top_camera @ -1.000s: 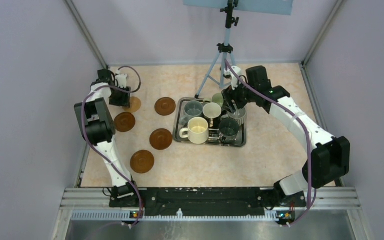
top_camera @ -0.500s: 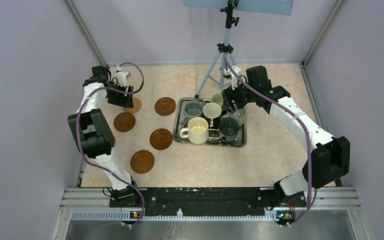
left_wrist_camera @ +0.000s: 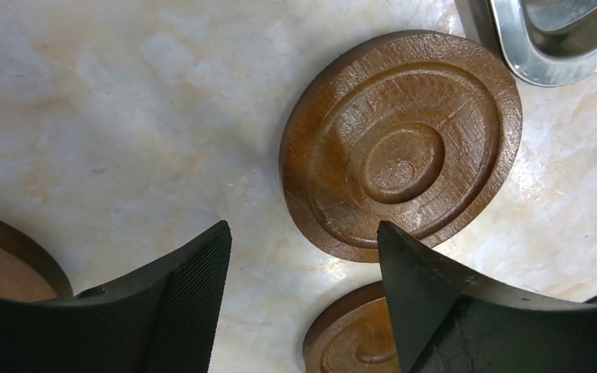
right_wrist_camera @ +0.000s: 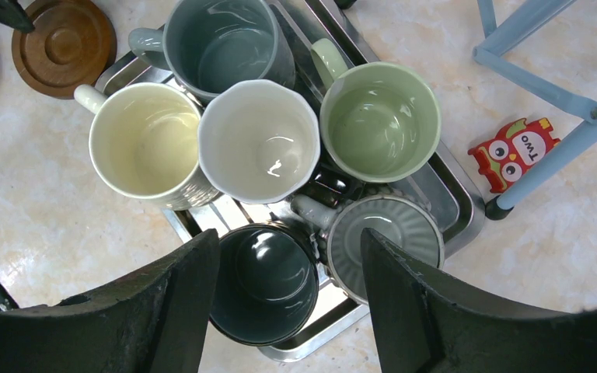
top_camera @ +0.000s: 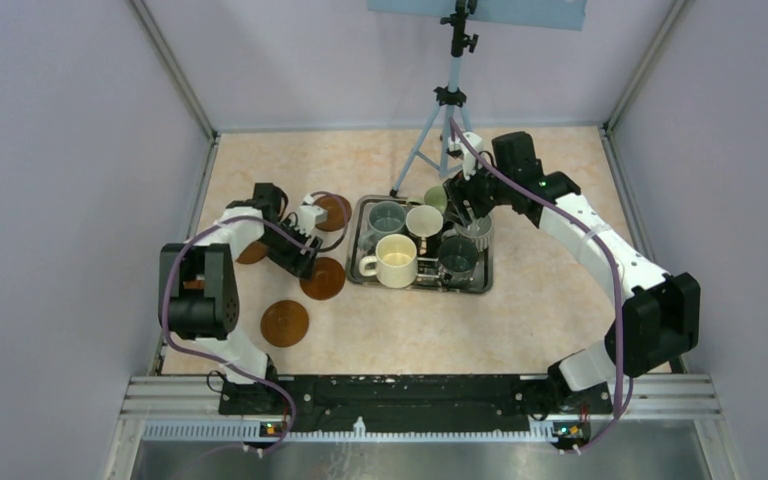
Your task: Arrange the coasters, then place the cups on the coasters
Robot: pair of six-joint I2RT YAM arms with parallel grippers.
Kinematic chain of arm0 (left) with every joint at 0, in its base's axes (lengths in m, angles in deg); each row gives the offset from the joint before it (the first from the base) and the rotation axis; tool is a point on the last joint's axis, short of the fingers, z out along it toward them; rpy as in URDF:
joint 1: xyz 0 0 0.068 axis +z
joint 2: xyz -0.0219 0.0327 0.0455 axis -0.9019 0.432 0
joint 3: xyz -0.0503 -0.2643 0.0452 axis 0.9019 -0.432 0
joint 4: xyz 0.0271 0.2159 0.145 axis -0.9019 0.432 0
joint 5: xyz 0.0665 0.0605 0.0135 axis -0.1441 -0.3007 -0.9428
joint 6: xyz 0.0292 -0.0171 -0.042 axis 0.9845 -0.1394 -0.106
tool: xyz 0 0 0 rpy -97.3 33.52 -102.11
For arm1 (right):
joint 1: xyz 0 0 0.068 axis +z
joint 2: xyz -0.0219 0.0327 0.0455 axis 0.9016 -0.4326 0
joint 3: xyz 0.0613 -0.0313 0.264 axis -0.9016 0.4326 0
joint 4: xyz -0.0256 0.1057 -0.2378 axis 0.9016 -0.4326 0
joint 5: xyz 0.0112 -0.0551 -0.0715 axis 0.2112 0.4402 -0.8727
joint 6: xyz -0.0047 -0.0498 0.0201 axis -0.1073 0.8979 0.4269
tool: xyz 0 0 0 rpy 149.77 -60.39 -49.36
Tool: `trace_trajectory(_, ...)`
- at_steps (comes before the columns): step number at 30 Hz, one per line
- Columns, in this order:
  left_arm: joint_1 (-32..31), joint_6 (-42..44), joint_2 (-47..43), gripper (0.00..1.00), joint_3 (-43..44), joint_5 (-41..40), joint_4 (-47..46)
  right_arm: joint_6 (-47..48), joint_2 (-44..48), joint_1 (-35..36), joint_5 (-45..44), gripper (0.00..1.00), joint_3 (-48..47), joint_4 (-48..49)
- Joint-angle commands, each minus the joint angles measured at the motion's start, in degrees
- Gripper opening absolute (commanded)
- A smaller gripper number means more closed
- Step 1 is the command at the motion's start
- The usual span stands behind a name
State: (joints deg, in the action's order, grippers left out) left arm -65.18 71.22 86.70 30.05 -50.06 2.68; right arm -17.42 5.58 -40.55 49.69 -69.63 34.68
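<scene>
Left pincer (left_wrist_camera: pixel 303 231): low over the counter (left_wrist_camera: pixel 124 93), jaws set wide apart, bare stone and parts of two coasters showing in the gap, nothing held.
Near coaster (left_wrist_camera: pixel 401 144): flat on the counter just ahead of the left pincer. Its closest rim goes under the tip of the finger at the right of the wrist view; contact cannot be told.
Second coaster (left_wrist_camera: pixel 354 334): below the left pincer, against the inner side of that same finger and partly hidden by it.
Third coaster (left_wrist_camera: pixel 0 264): outside the other finger, mostly out of view.
Right pincer (right_wrist_camera: pixel 289 233): hangs above the cups with jaws parted, gripping nothing.
Tray (right_wrist_camera: pixel 459 194): under and ahead of the right pincer, with all six cups standing in it and none on a coaster.
Dark teal cup (right_wrist_camera: pixel 268 284): right under the gap, nearer the finger at the left of the wrist view.
Ribbed grey cup (right_wrist_camera: pixel 389 237): by the other finger, partly hidden by it, handle pointing into the gap.
White cup (right_wrist_camera: pixel 258 140): straight ahead of the gap.
Cream cup (right_wrist_camera: pixel 144 144): ahead of the left-side finger, against the white cup.
Pale green cup (right_wrist_camera: pixel 379 120): ahead of the right-side finger.
Grey-blue cup (right_wrist_camera: pixel 225 47): farthest ahead, past the white cup.
Owl tag (right_wrist_camera: pixel 515 151): on the counter outside the tray, ahead and off to the right, beside a tripod leg (right_wrist_camera: pixel 560 159).
</scene>
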Motion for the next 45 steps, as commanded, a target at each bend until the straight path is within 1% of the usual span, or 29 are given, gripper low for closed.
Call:
trace_trajectory(1,-3.2,-2.9,-4.0,0.74,-3.7,-3.4,-7.2,-0.3,0.8,-0.6,-0.1,0.66,-0.2,0.5)
trace_trajectory(5,-4.7,-6.0,-4.1,0.72,-5.8,-7.1,-10.8,-0.2,0.9,-0.7,-0.4,0.66,-0.1,0.4)
trace_trajectory(10,-4.6,-11.4,-1.9,0.67,-4.2,-10.3,-12.4,-0.4,0.7,-1.2,-1.0,0.66,0.4,0.2)
trace_trajectory(13,-4.4,-12.7,-0.9,0.62,-3.0,-11.8,-12.7,-1.2,0.6,-3.3,-1.4,0.65,0.6,-0.6)
trace_trajectory(16,-4.3,-13.5,-0.3,0.6,-2.3,-13.2,-13.7,-1.6,1.6,-5.6,-0.1,0.64,1.5,-1.6)
trace_trajectory(24,-4.2,-15.9,3.8,0.57,2.4,-14.2,-14.1,-2.0,5.6,-8.3,-0.6,0.63,5.9,-2.8)
trace_trajectory(28,-4.2,-15.7,4.2,0.58,4.1,-12.6,-13.7,-3.7,7.7,-11.0,-2.9,0.59,9.4,-4.2)
trace_trajectory(31,-4.2,-15.2,4.2,0.59,5.1,-11.8,-13.2,-6.5,9.1,-15.1,-6.0,0.53,13.1,-2.7)
trace_trajectory(34,-4.2,-15.1,4.3,0.6,5.7,-11.7,-12.9,-8.3,9.2,-18.6,-6.9,0.48,16.2,-1.2)
trace_trajectory(36,-4.2,-15.1,4.5,0.6,6.1,-11.6,-12.7,-8.1,8.3,-18.8,-6.6,0.48,18.1,-0.7)
trace_trajectory(40,-4.2,-15.0,4.7,0.61,6.5,-11.7,-12.4,-11.7,7.1,-18.9,-4.4,0.47,22.7,3.6)
trace_trajectory(45,-4.2,-15.1,4.6,0.61,6.1,-12.2,-12.2,-16.4,4.9,-17.8,-7.3,0.45,26.9,11.4)
